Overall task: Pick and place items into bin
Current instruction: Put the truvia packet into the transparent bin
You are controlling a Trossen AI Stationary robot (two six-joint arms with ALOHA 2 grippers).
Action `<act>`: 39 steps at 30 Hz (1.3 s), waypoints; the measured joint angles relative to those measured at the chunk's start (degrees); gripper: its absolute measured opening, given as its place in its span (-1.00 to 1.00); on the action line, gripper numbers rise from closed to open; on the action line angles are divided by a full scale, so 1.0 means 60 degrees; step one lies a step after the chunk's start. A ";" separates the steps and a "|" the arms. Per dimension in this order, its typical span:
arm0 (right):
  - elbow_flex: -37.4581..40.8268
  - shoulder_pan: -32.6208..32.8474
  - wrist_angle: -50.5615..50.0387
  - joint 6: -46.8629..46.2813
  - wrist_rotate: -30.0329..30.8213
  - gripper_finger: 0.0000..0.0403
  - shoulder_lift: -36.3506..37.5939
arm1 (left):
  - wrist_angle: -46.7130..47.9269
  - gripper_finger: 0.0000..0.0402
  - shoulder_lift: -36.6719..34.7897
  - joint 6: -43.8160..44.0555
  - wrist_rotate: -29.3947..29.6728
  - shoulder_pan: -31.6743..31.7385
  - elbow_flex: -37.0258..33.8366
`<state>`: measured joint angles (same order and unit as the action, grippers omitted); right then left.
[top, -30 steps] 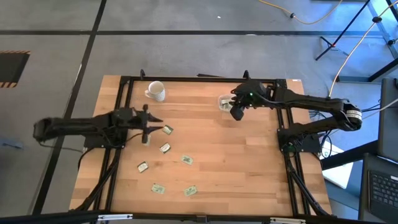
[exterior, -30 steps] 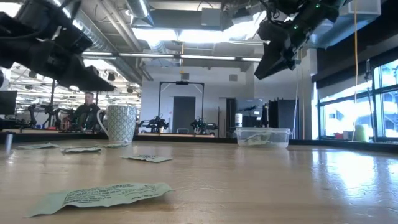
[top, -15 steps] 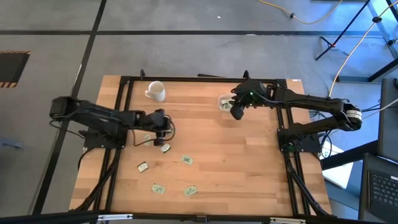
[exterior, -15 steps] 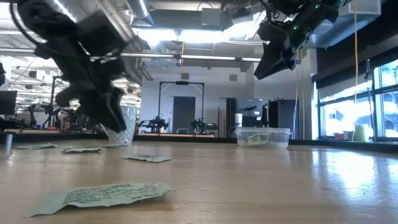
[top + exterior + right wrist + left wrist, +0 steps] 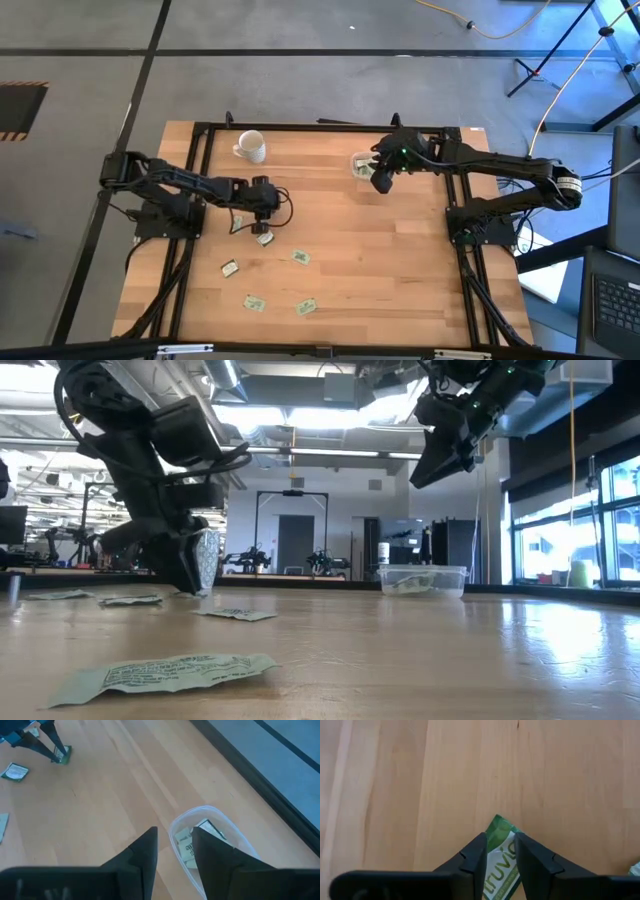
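small flat green-and-white paper packet [image 5: 499, 856] between left gripper [image 5: 497, 851] fingers, flat on pale wooden table [image 5: 395, 795] | jaws spread around it, not visibly pinching | advice: close squarely before lifting | right gripper [image 5: 173, 851] open, empty, just above clear plastic bin [image 5: 235, 832]

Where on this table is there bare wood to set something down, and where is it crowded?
Free: the wide stretch of table between the loose packets and the right edge, below the bin. Also the strip between mug and bin. Crowded: the left-centre, where packets lie scattered and the left tool is down around one; the right tool hangs beside the bin.
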<state>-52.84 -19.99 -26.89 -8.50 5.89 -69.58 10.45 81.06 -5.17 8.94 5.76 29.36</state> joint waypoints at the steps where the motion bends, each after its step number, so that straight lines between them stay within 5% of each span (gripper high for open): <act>1: 0.0000 0.0000 -0.0004 0.0001 0.0000 -0.37 0.0000 | 0.0007 -0.56 0.0002 -0.0001 -0.0064 0.0000 0.0000; 13: 0.0027 -0.0003 -0.0048 0.0355 0.0000 -0.37 0.0000 | -0.0064 -0.85 0.0011 0.0240 -0.0722 -0.0007 -0.0025; 23: 0.2133 -0.0666 0.1868 0.1238 -0.0999 -0.37 0.1796 | -0.1216 -0.89 0.0058 0.0246 -0.0692 -0.0007 0.0151; 33: 0.3538 -0.1586 0.2383 0.1466 -0.0943 -0.37 0.3472 | -0.3058 -0.90 0.0184 -0.0107 -0.0662 0.0284 0.2709; 39: 0.4661 -0.1668 0.3100 0.0910 -0.1030 -0.37 0.4112 | -0.2961 -0.90 0.1519 -0.1730 -0.1491 0.0634 0.4938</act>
<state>-24.88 -30.00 -8.29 -3.03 -0.29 -44.91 -7.31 90.17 -15.55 -0.01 9.56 58.99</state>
